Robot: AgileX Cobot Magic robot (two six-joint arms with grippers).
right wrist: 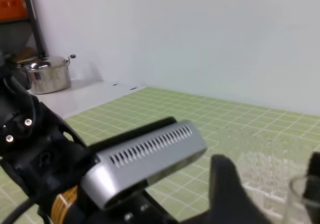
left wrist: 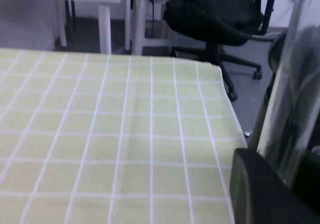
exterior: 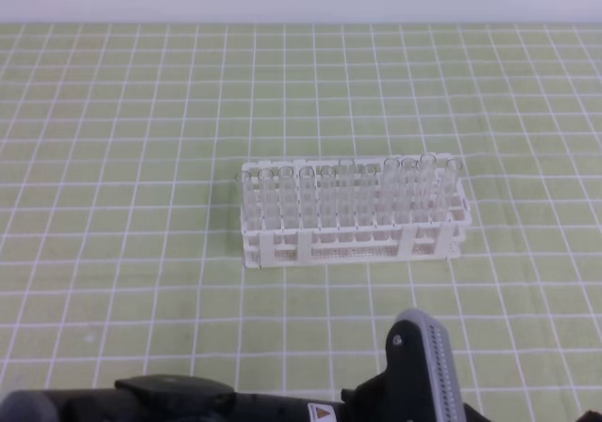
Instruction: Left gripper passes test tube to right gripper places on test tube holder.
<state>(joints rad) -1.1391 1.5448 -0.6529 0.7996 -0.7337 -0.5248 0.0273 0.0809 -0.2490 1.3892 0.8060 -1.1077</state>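
At bottom edge, left arm (exterior: 428, 370) angled upward, pincer hidden.

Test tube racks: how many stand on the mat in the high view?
1. The test tube holder stands near the middle of the checked mat; the arms hide none of it.

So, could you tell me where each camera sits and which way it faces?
Exterior high: overhead, looking down on the test tube holder; a ribbed arm panel at bottom.
Left wrist: low, facing across the cloth to an office chair; left gripper's finger.
Right wrist: faces the wall; right gripper's finger; shares the holder with the high view.
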